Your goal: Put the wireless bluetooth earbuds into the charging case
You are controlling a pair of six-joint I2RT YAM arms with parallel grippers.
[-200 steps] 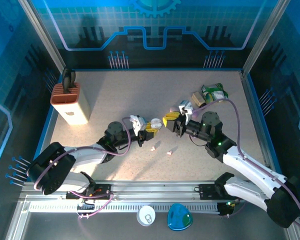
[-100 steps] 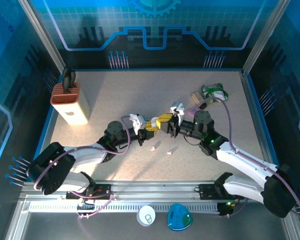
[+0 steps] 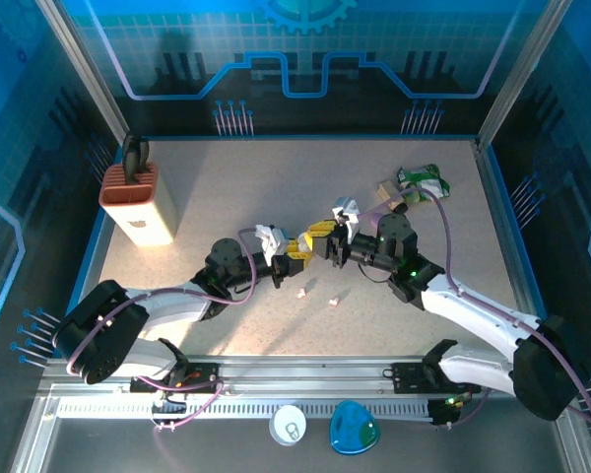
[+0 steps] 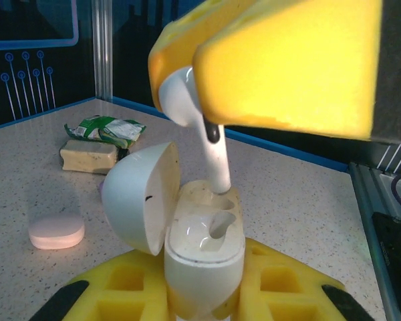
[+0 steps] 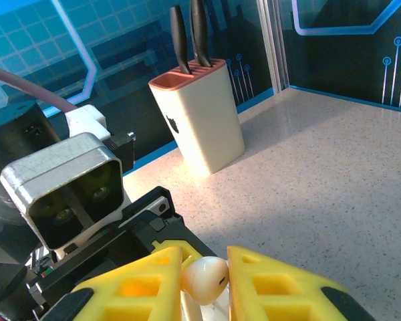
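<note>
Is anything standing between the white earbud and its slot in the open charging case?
Nothing visible does. The right hand holds the earbud with its stem tip already at the far slot of the charging case; the lid is swung aside.

Robot lab test cell. Enclosure of aluminium frame posts [image 3: 84, 69]. Wall panels [image 3: 305, 59] printed with blue circuit-trace and gear graphics. Speckled tabletop [image 3: 236, 187] with blue edging. Metal mounting rail [image 3: 305, 370] along near edge, two white-and-black robot arms bolted to it: left arm [image 3: 167, 307], right arm [image 3: 473, 313]. Grey twin-lens camera module [image 5: 63, 194] fixed on left arm's wrist. Knife block [image 3: 138, 202] and green snack packet [image 3: 422, 181] stand about as loose props.
</note>
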